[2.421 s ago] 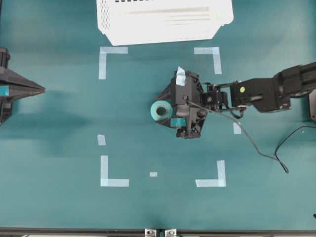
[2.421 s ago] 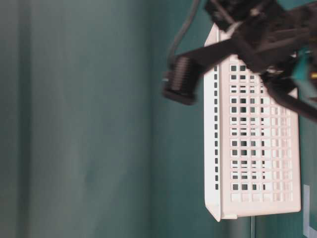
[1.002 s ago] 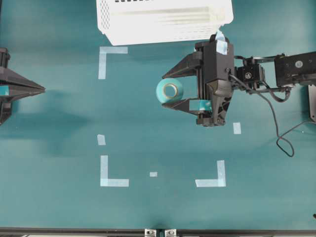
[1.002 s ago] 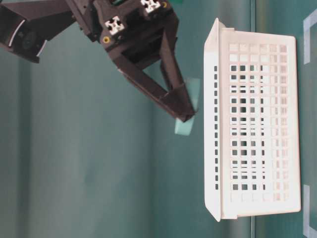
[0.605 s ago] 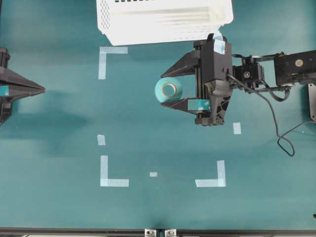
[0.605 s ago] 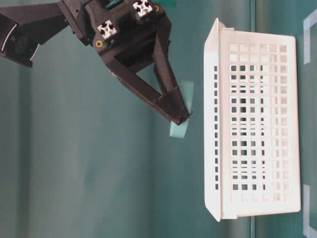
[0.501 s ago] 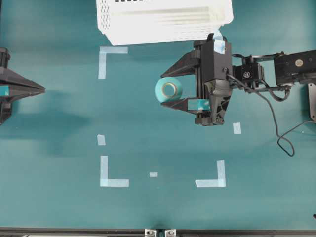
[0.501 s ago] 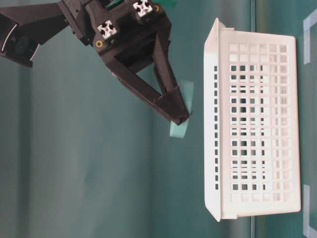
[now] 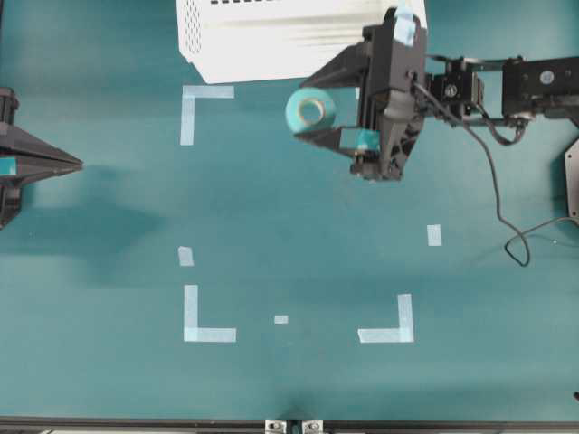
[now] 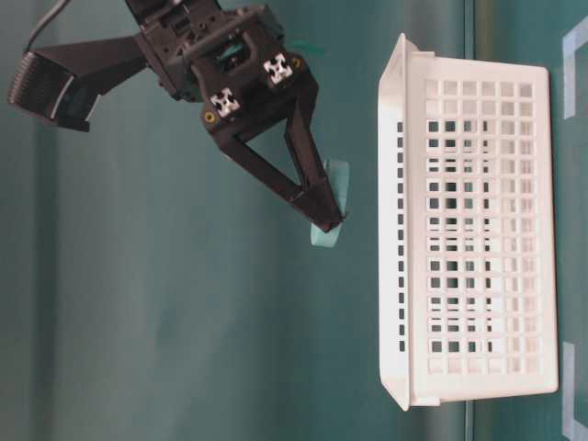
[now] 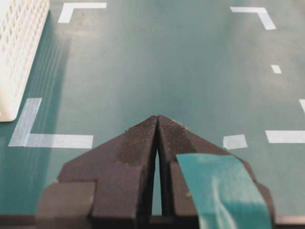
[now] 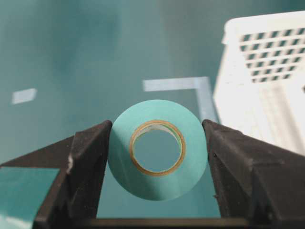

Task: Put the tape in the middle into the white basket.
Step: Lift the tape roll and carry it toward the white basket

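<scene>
I hold the tape [image 12: 157, 149] clamped between the right gripper [image 9: 318, 108] fingers, lifted just beside the white basket [image 9: 271, 45]; next, carry it over the rim and release.

right arm [image 9: 507, 86]: matte black, boxy segments, a small pale blue dot on the far-right link
right gripper [image 9: 318, 107]: two long black triangular fingers; teal tape bits on one finger and on top of the housing
cable [image 9: 502, 194]: thin black wire looping from the right wrist down to the right
screws: pale cross-shaped fittings and brass-coloured screw heads on the right gripper housing
left gripper [image 11: 157, 126]: black, wedge-shaped, grainy finger faces, a teal tape strip on one finger
</scene>
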